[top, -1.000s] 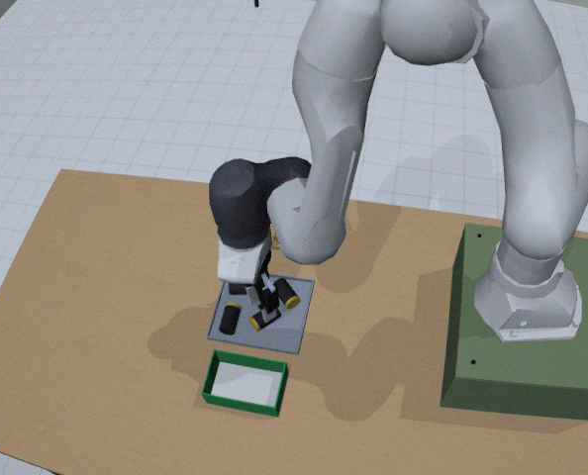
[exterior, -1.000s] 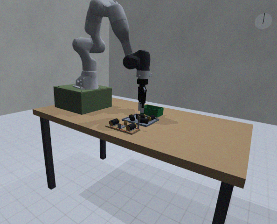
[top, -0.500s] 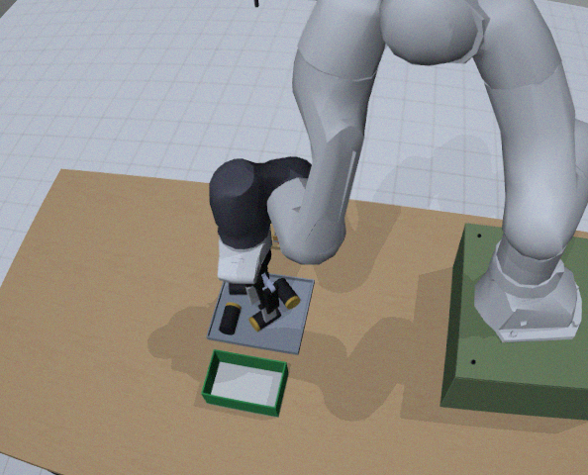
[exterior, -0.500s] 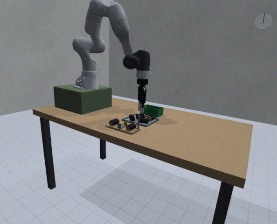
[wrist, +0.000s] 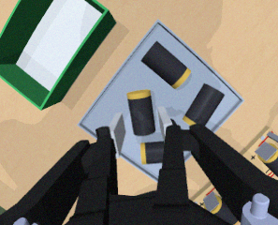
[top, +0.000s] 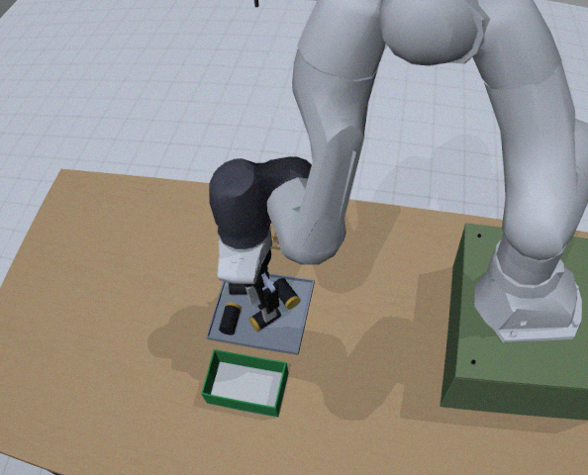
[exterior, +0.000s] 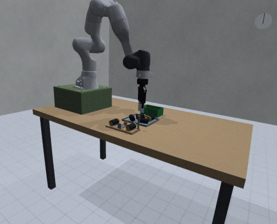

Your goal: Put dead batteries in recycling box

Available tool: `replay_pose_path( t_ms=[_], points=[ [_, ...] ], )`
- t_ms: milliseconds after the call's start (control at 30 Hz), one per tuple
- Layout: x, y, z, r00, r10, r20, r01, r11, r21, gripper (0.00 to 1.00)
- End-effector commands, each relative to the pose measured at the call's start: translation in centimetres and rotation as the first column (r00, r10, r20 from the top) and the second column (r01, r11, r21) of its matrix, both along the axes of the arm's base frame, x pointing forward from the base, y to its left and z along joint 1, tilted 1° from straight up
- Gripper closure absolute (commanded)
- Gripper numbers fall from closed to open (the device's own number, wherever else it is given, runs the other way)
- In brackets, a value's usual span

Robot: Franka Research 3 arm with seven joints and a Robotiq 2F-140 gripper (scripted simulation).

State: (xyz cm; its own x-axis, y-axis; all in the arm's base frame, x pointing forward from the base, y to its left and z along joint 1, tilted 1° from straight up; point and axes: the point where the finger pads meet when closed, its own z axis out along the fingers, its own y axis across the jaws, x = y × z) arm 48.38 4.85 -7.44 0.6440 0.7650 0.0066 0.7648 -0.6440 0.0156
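A grey tray point(top: 257, 310) holds several black batteries with yellow ends. In the wrist view one battery point(wrist: 140, 112) lies on the tray point(wrist: 160, 97) in line with the gap between my fingers. Another point(wrist: 153, 152) lies partly hidden under them. Two more point(wrist: 167, 64) point(wrist: 204, 104) lie farther along the tray. My gripper point(wrist: 140, 119) point(exterior: 141, 110) points straight down and is partly open and empty. It hovers a little above the tray. The green recycling box point(top: 245, 382) stands upright and empty beside the tray. It also shows in the wrist view point(wrist: 51, 34).
A battery holder board point(exterior: 123, 128) with two batteries point(exterior: 114, 121) point(exterior: 130, 126) and a small post point(exterior: 138, 120) lies next to the tray. I cannot tell whether a bulb is lit. The arm's green base block point(top: 527, 317) stands at the table's right.
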Motion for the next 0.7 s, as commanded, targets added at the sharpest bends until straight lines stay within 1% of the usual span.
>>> replay_pose_path(
  t_ms=[0, 233, 500, 667],
  points=[
    [0.0, 0.0, 0.0, 1.000, -0.004, 0.002, 0.004, 1.000, 0.001, 0.71],
    [0.0, 0.0, -0.2, 1.000, -0.004, 0.002, 0.004, 1.000, 0.001, 0.71],
    [0.0, 0.0, -3.2, 1.000, -0.004, 0.002, 0.004, 1.000, 0.001, 0.71],
    [0.1, 0.0, -3.5, 1.000, -0.004, 0.002, 0.004, 1.000, 0.001, 0.71]
  ],
)
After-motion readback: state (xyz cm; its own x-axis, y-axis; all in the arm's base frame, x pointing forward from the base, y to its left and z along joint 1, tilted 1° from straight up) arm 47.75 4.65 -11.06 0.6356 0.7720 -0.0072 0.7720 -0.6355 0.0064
